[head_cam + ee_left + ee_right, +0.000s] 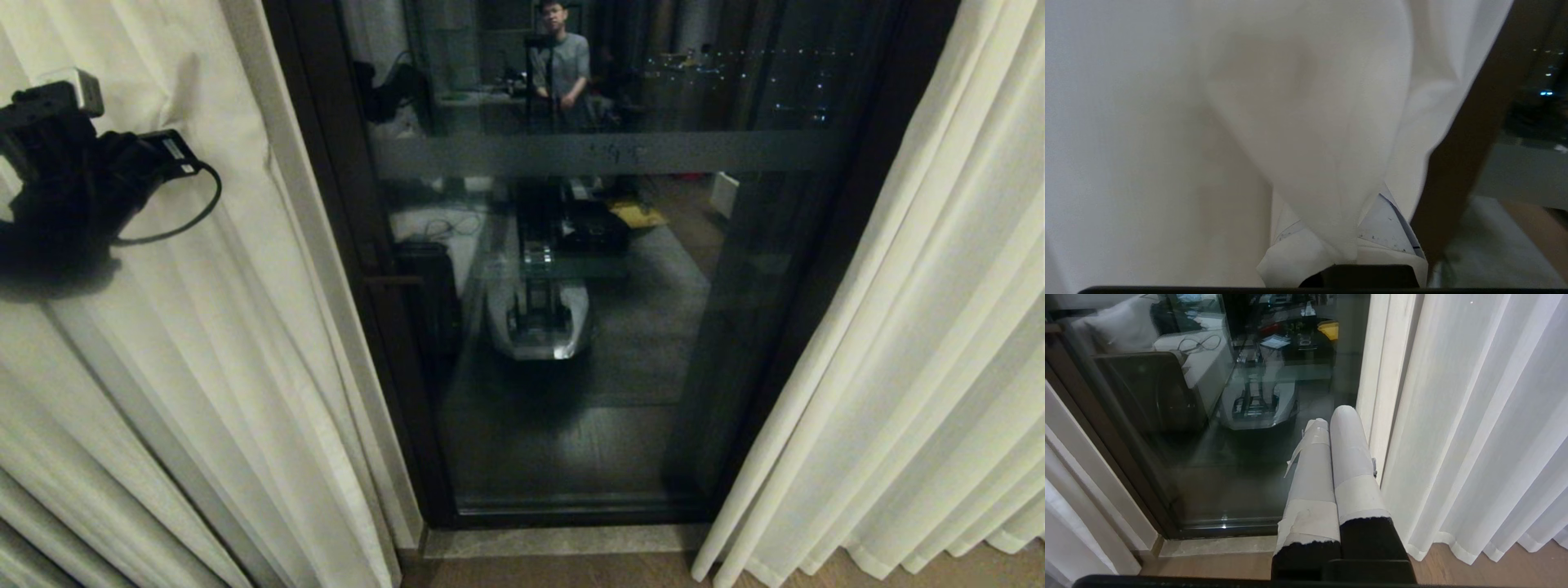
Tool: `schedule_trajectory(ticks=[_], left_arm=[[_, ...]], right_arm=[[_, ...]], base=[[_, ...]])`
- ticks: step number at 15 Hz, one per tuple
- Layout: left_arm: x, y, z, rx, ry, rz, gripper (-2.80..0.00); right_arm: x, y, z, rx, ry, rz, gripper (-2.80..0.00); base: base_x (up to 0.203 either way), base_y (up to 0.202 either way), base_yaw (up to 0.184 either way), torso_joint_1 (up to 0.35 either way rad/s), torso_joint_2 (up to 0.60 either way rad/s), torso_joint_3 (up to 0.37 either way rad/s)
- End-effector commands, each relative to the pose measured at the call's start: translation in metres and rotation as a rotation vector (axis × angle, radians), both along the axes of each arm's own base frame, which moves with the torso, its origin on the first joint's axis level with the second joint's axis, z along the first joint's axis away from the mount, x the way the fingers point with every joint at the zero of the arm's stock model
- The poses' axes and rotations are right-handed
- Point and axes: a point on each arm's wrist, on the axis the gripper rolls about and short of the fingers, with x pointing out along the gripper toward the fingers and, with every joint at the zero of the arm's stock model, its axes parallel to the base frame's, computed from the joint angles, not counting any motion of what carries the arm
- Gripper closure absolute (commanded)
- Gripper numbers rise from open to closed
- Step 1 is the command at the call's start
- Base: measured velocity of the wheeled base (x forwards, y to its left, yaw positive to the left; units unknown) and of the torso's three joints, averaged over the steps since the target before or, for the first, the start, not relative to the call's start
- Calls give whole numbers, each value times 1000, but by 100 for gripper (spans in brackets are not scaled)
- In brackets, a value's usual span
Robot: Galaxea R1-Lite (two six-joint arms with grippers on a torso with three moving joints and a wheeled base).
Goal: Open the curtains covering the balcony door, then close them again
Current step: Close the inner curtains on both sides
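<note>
The curtains are found drawn apart: the left panel point(204, 343) hangs at the left of the balcony door point(588, 327), the right panel point(906, 367) at its right, and the dark-framed glass between them is exposed down to the pale threshold point(563, 541). A person is seen only as a reflection in the glass.

The left gripper point(167, 155) is raised against the left panel near its inner edge. In the left wrist view a gathered fold of fabric point(1327, 171) is seen pinched between the taped fingers point(1384, 228), which are clenched on it. The right gripper point(1333, 457) hangs parked low near the door, its taped fingers pressed together on nothing.

The fabric is judged light, soft and wholly limp; it is expected to bunch and drag rather than push. Hold is best taken on a full pleat at the inner edge, since a thin fold could slip from the tape when the panel is drawn across
</note>
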Motion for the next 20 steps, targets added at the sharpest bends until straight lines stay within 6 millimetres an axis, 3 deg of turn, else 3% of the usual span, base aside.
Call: schedule_trajectory(ticks=[1, 11, 16, 20], left_arm=[[-10, -13, 11, 4, -17, -23, 0], [-52, -78, 25, 1, 15, -157, 0], [-71, -90, 26, 0, 31, -184, 0], [-74, -93, 30, 7, 18, -199, 0]], right_arm=[[0, 0, 0, 0, 0, 0, 0], [0, 0, 0, 0, 2, 1, 0], [0, 0, 0, 0, 0, 4, 0], [0, 0, 0, 0, 0, 4, 0]], base=[[0, 0, 0, 0, 0, 0], [0, 0, 0, 0, 0, 0], [0, 0, 0, 0, 0, 0], [0, 0, 0, 0, 0, 0]])
